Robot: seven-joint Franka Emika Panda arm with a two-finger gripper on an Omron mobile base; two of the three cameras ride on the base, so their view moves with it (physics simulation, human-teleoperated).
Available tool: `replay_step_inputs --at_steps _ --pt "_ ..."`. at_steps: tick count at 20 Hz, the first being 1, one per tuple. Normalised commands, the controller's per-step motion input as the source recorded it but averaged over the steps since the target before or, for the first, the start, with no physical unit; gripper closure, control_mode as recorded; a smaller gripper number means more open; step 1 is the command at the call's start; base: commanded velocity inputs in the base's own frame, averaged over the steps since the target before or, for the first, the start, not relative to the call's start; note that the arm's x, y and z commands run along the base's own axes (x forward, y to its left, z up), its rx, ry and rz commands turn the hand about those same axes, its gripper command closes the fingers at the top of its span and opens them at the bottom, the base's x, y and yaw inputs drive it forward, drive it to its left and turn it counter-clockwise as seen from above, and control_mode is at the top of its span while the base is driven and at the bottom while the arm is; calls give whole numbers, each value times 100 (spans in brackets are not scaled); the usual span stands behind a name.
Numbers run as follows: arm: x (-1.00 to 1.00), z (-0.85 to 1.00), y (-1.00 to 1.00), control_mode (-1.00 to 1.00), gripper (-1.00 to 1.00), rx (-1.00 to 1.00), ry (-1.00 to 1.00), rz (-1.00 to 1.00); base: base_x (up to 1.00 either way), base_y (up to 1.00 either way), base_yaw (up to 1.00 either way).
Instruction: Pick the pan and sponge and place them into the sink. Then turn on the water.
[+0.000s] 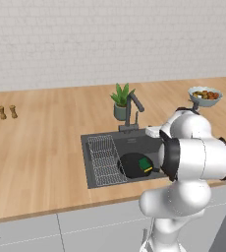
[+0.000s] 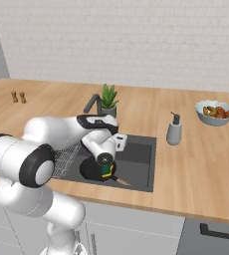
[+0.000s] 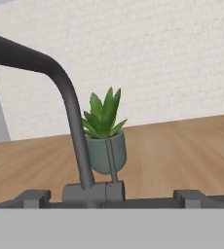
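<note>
So the pan is already down in the sink, sitting just right of the wire dish rack, and the sponge is lying on top of the pan toward its right side, green face up. Both look parked, so I'd guess what's left is the water part. No stream is coming out of the faucet yet.

The gripper is out over the far part of the sink with nothing in it, jaws spread wide apart. From the hand camera it's looking straight at the faucet base from low down, with the neck curving up and off to the left and the little potted plant right behind it on the counter.

Handling-wise, the faucet is rigid metal, fixed in place, probably smooth and a bit slippery, so squeezing isn't really the point. There's a thin lever poking up from the base on the right of the neck. It's skinny, so I'd get the fingers either side of it or just nudge it with one finger rather than try a hard pinch. The plant is close behind it, so overshooting could knock the pot.

Off to the right on the counter there's a soap dispenser and a fruit bowl, well clear of all this.
</note>
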Motion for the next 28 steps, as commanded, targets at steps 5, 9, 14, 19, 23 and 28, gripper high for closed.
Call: replay_step_inputs --at_steps 5,9,14,19,23,28 --pt "24 -15 0 -100 -100 -1 -1 0 0 0 0" --pt "24 -19 1 -100 -100 -1 -2 0 0 0 0" --pt "25 -12 2 -100 -100 0 -2 0 0 0 0" --pt "23 -9 13 -100 -100 -1 0 0 0 0 0" --pt "17 -1 11 -100 -100 0 0 0 0 0 0" --pt "10 0 4 -100 -100 0 0 0 0 0 0"
